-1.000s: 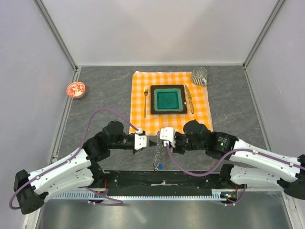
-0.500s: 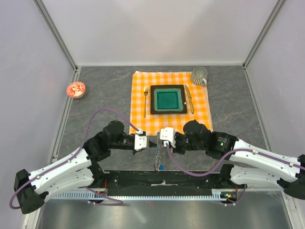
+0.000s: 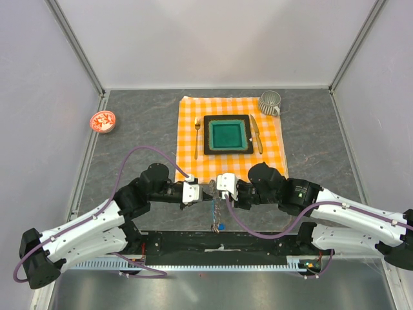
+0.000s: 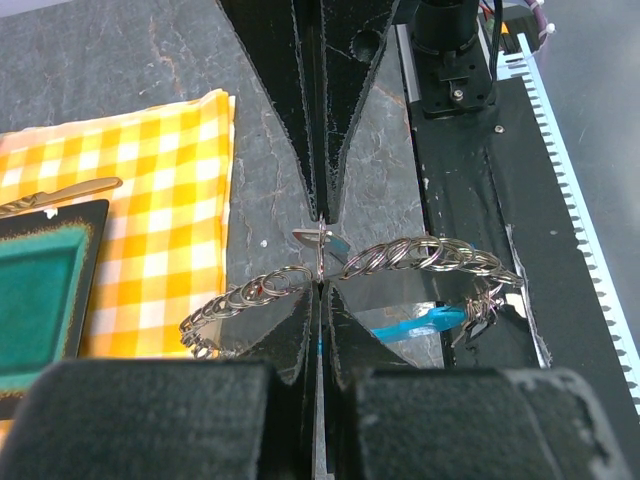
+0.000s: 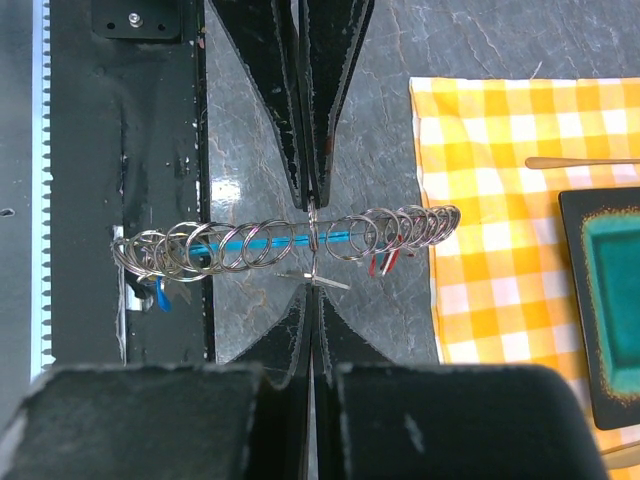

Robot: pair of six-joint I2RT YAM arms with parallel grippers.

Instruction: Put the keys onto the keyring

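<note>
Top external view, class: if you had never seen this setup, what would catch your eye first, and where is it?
First, the left fingers and right fingers meeting tip to tip low in the centre of the view, both shut on the keyring, a chain of silvery rings with a cyan clip. Next, the orange-checked cloth just behind them, with a green plate in its middle.

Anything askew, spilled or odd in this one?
Nothing spilled; the place setting sits straight. One oddity: the keyring is a long string of linked rings, and the left pincer and right pincer, both shut, meet tip to tip at its middle, one end over the black base rail.
</note>
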